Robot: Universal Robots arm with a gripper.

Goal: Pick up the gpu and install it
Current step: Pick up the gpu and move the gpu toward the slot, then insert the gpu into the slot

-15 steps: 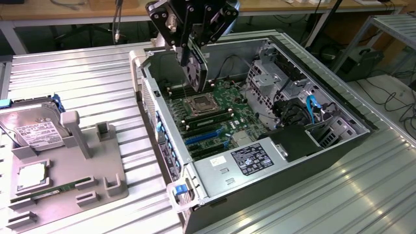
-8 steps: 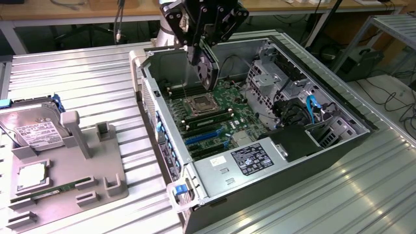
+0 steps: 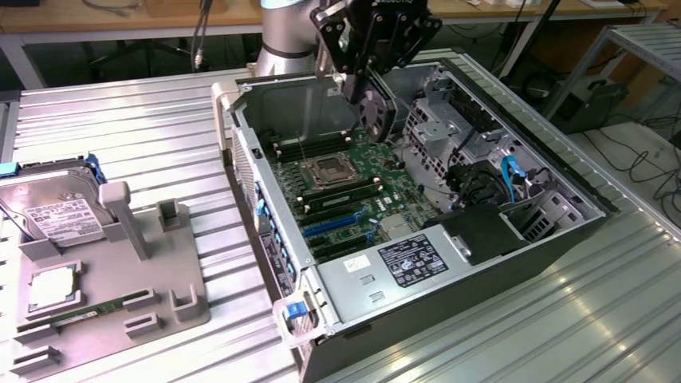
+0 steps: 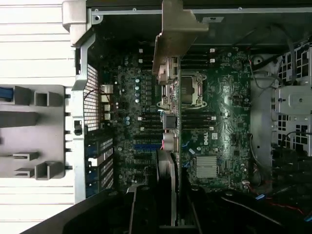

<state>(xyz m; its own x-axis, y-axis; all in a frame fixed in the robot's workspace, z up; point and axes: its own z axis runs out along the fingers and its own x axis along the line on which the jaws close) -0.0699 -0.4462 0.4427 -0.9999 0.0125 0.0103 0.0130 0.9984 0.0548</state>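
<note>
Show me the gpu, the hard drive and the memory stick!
gpu (image 3: 375,116), exterior view, on its dark side.
hard drive (image 3: 59,215), exterior view, on its white label.
memory stick (image 3: 104,308), exterior view, on its green middle.

I can read one word: "DELL", in white letters, sideways on the green board (image 4: 222,105). The stickers on the power box (image 3: 396,263) and the hard drive (image 3: 59,211) are too small to read.

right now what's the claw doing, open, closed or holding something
claw: closed on the gpu, holding it on edge above the motherboard inside the open computer case
</note>
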